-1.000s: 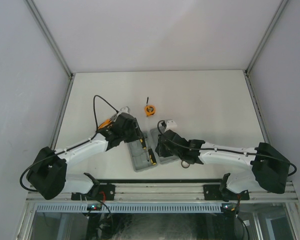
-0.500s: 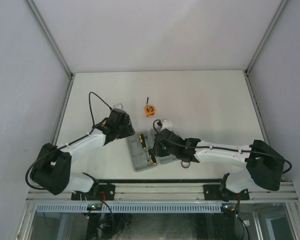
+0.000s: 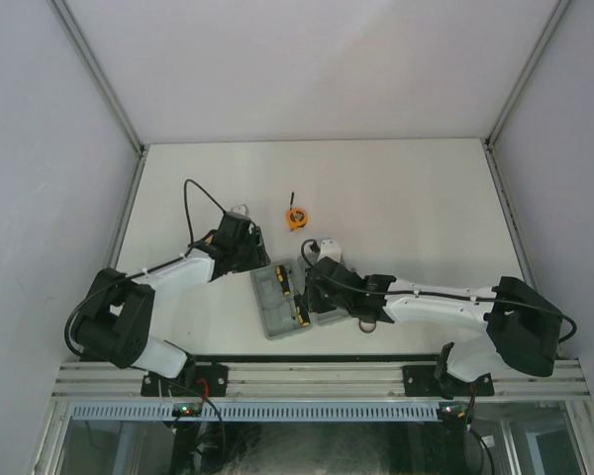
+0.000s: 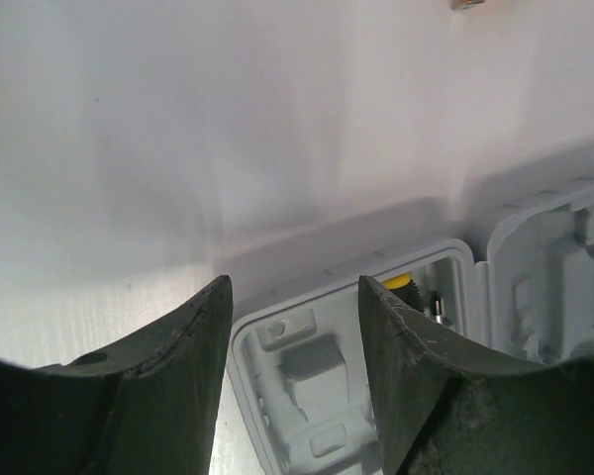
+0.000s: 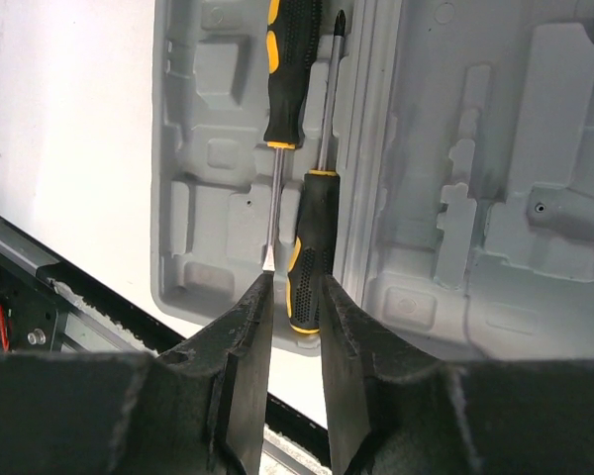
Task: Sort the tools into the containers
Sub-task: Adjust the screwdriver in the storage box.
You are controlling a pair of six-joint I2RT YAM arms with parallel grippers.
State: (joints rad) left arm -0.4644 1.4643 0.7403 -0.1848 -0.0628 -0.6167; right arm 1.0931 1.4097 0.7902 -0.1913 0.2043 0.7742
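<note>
With two screwdrivers point(image 5: 289, 79) seated in the open case point(image 5: 208, 148), the right gripper point(image 5: 295, 282) hovers narrowly parted and empty at lower centre, while the left gripper point(image 4: 295, 287), spread and empty, is probably free for another tool.

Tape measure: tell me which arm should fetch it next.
Left, probably. Its pincer is open and empty at the tool case's far corner, towards the tape measure; the right pincer hangs low over the screwdrivers inside.
</note>
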